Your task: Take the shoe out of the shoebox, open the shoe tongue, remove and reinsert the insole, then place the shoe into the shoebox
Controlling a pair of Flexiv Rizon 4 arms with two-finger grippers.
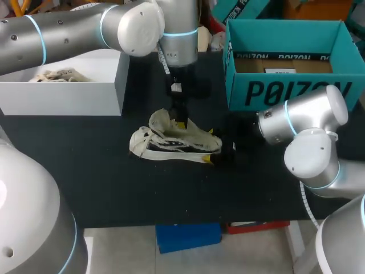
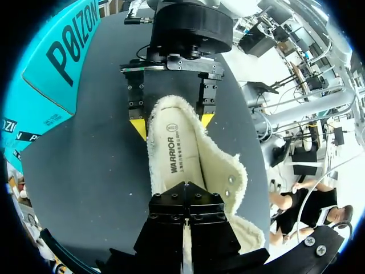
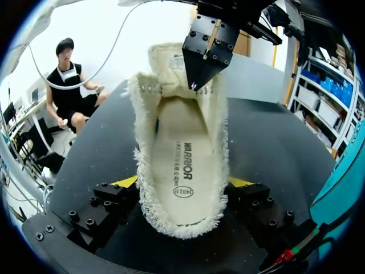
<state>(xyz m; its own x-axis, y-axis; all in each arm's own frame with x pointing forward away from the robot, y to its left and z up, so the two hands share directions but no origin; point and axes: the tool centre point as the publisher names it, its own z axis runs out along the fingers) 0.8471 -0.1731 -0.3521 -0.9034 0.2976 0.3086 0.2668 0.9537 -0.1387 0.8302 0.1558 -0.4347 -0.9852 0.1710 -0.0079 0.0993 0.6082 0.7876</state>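
Fingers (image 3: 128,182) of right gripper (image 3: 183,184) clamp shoe (image 3: 171,123) heel; left gripper (image 3: 198,80) closed at tongue (image 3: 165,57), hold unclear. Shoe out of box (image 1: 285,91), insole (image 3: 183,165) still in; removal, reinsertion, boxing remain.

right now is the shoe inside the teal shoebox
No, the shoe lies out on the black table, in front of the teal shoebox and apart from it.
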